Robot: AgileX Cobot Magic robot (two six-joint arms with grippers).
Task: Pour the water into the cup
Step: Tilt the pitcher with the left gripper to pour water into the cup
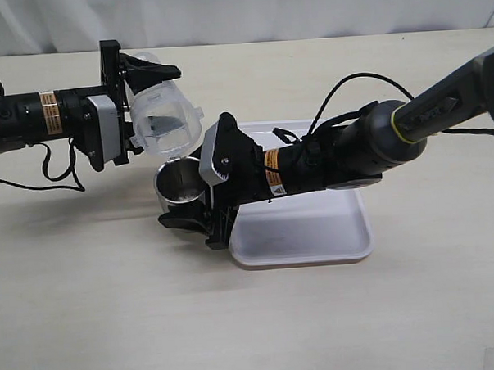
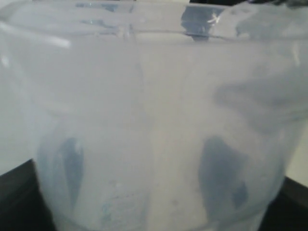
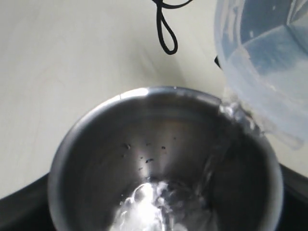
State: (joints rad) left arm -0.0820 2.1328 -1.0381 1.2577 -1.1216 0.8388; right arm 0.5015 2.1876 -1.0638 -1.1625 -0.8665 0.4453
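You are looking at a pale tabletop point(image 1: 88, 307) with a shallow white tray point(image 1: 315, 231) right of centre. Two black arms meet just beside the tray's left edge.

Your left gripper point(image 1: 145, 107) comes in from the left. Its fingers are clamped on a translucent plastic beaker point(image 1: 166, 115), one above it and one below. The beaker is tipped steeply, with its mouth pointing down and to the right. In the left wrist view the beaker point(image 2: 154, 120) fills the picture, and two dark finger shapes show through its cloudy wall.

Your right gripper point(image 1: 186, 196) reaches across from the right, over the tray, and is closed around the cup point(image 1: 180, 181). The cup is short, shiny steel and upright, and it sits directly under the beaker's lip. You cannot tell whether its base touches the table.

In the right wrist view you look down into the cup point(image 3: 120, 144). The beaker's lip point(image 3: 264, 62) sits at the cup's rim — a thin run of water slides down the inner wall. The water point(image 3: 154, 202) lies in a small glinting pool at the bottom, with a few droplets on the steel above it. A black cable loop point(image 3: 166, 29) hangs above the table beyond the cup.
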